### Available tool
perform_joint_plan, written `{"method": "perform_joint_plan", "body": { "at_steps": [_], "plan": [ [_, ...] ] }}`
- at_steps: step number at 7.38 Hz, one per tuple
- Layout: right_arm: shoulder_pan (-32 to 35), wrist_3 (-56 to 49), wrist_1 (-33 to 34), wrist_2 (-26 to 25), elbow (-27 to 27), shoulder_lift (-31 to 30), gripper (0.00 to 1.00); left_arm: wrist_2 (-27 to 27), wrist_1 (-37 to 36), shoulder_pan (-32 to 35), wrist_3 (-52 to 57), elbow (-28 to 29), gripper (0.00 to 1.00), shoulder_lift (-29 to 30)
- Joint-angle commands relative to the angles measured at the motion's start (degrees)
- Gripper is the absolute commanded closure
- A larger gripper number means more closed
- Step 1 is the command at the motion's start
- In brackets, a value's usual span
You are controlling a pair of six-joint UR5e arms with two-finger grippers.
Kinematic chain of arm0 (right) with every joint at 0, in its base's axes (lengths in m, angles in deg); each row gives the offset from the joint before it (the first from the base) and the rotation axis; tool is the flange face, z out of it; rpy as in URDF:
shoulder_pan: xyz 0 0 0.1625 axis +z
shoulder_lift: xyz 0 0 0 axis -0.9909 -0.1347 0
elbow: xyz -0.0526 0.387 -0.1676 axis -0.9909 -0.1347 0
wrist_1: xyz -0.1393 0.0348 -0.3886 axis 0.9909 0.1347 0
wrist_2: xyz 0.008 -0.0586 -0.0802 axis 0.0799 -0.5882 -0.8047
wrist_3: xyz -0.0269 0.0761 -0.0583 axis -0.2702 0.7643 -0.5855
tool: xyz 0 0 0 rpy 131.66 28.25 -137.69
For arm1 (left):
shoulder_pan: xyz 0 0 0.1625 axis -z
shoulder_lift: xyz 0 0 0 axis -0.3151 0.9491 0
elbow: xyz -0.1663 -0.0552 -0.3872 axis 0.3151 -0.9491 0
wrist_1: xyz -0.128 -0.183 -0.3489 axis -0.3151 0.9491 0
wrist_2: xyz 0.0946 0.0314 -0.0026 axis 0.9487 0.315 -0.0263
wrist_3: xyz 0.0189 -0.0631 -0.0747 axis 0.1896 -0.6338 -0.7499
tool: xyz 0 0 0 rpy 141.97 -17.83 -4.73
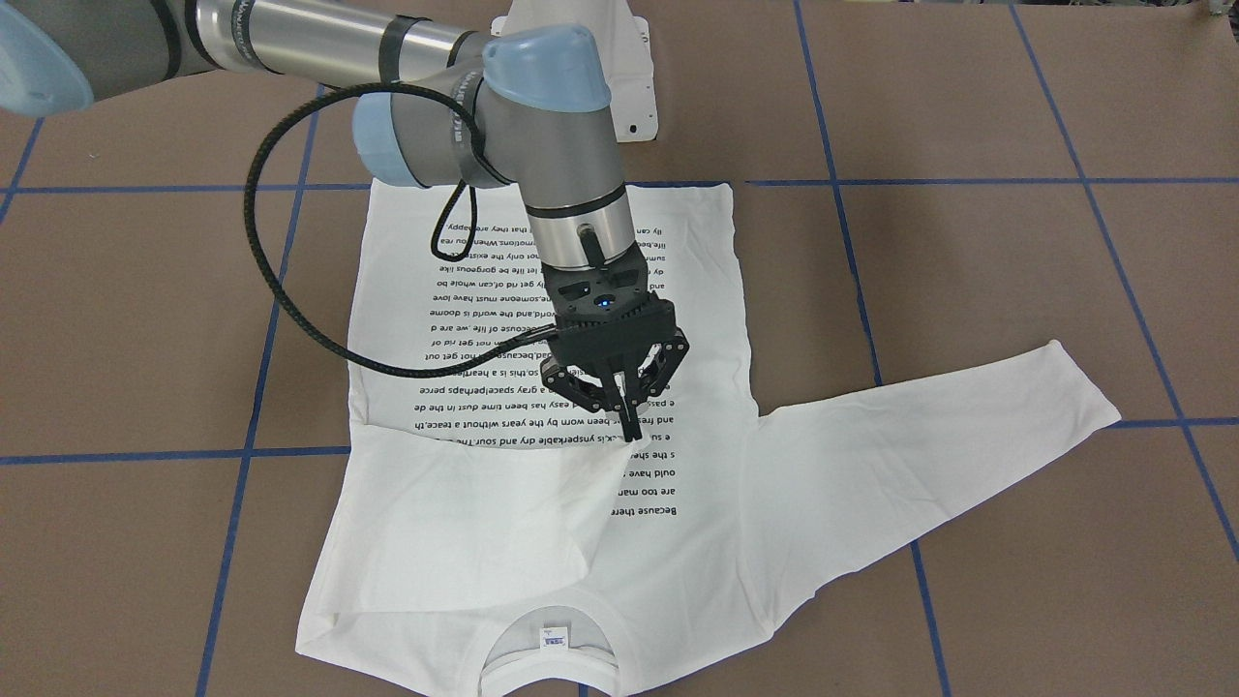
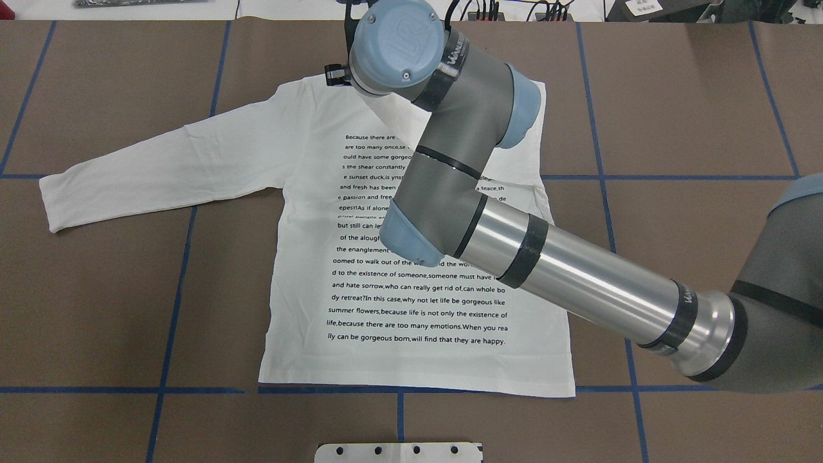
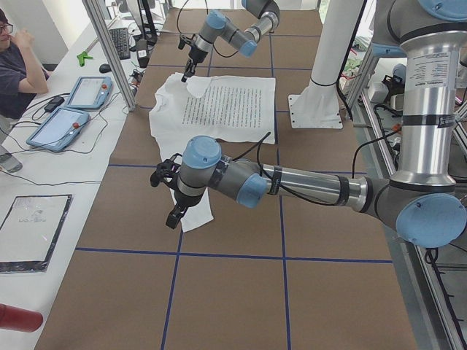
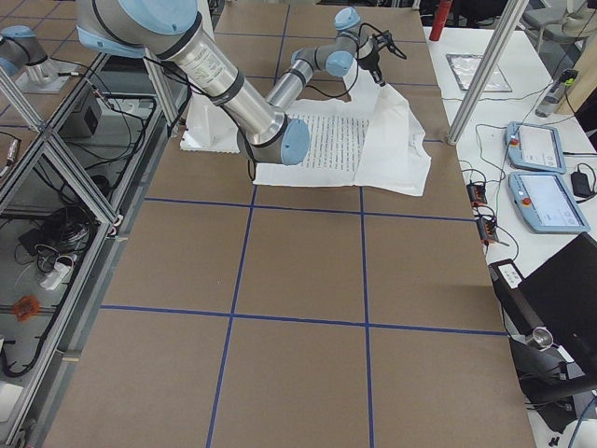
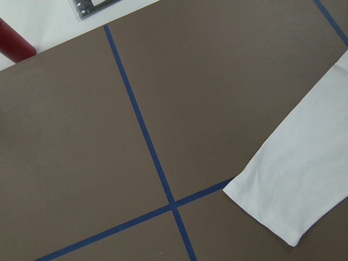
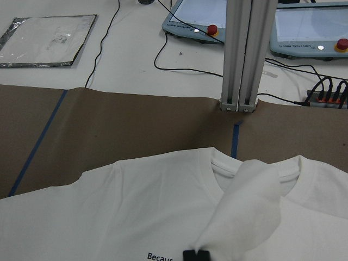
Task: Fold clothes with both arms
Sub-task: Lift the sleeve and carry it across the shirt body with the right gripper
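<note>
The white long-sleeved T-shirt [image 2: 411, 308] lies flat, printed side up, with its collar [image 1: 552, 644] on the side away from the robot. My right gripper [image 1: 627, 426] is shut on the cuff of one sleeve [image 6: 250, 201], which is folded across the chest and held high above the shirt. The other sleeve [image 2: 161, 167] lies stretched out flat. My left gripper [image 3: 174, 215] hovers near that sleeve's cuff [image 5: 293, 201]. It shows only in the side views, so I cannot tell if it is open or shut.
The white pedestal base [image 1: 624, 87] stands just behind the shirt's hem. Blue tape lines [image 2: 180, 270] grid the brown table. Tablets [image 3: 58, 127] and cables lie past the table's far edge, where a person [image 3: 18, 65] sits.
</note>
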Motion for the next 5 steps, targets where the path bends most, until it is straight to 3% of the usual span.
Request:
{"method": "perform_joint_plan", "body": {
  "at_steps": [1,5],
  "plan": [
    [-4.1,0.7,-2.2,-4.4,-4.7,1.9,1.00,0.0,0.0,0.0,0.0,0.1,0.00,0.0],
    [-9.6,0.7,-2.0,-7.3,-4.6,3.2,1.00,0.0,0.0,0.0,0.0,0.2,0.00,0.0]
  ]
}}
